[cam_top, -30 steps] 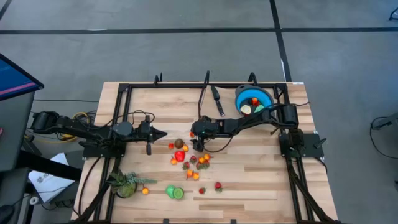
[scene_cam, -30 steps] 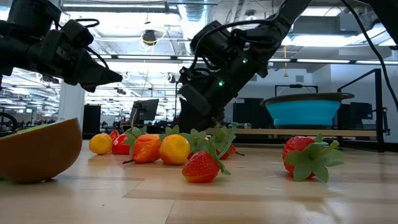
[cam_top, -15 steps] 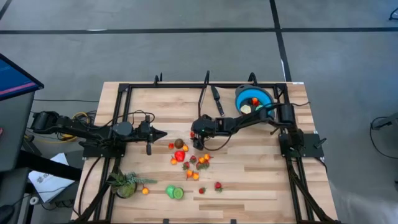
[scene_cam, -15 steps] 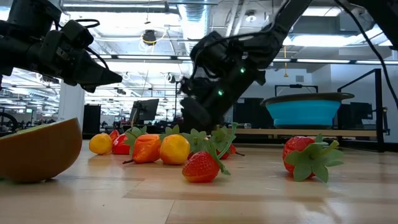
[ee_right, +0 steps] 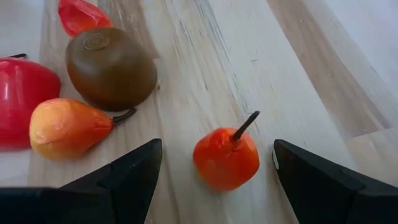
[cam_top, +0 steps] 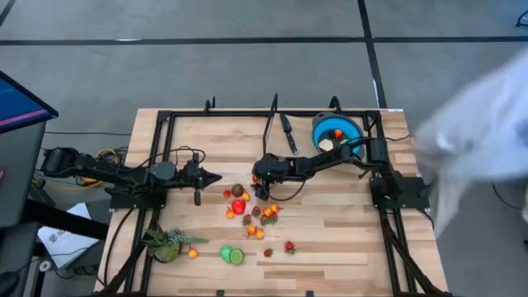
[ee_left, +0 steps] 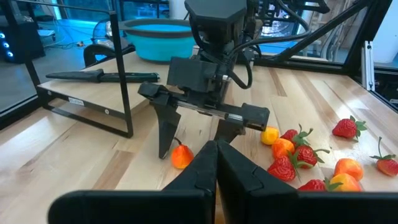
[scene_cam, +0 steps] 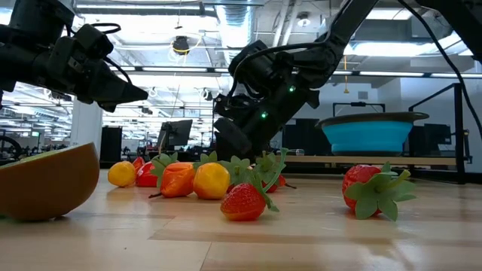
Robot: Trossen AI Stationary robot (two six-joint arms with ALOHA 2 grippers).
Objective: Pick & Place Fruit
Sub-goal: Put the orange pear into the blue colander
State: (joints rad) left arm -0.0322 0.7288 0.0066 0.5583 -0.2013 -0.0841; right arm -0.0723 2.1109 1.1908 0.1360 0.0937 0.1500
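Small toy fruits [cam_top: 247, 210] lie scattered on the wooden table, red, orange and brown. My right gripper [ee_right: 217, 146] is open and slants down at the far side of the cluster [cam_top: 261, 188]. A small orange fruit with a dark stem [ee_right: 226, 159] rests on the wood between its two fingers, touching neither. The left wrist view shows the same fruit [ee_left: 181, 155] below the spread fingers. Beside it lie a brown fruit [ee_right: 111, 68] and an orange-yellow pear [ee_right: 65, 127]. The blue bowl [cam_top: 336, 130] holds a few fruits. My left gripper [cam_top: 213, 177] waits shut, above the table left of the cluster.
A black-handled knife [cam_top: 287, 132] lies left of the bowl. A spiky green plant [cam_top: 165, 244] and green fruit halves [cam_top: 232, 254] sit at the near left. Black frame rails [cam_top: 247, 113] run along the table's edges. A pale blurred shape [cam_top: 483, 140] covers the right side of the high view.
A pale blurred shape has come into the high view from the right. My right gripper has come down a little; the left gripper and the fruits stand as before.
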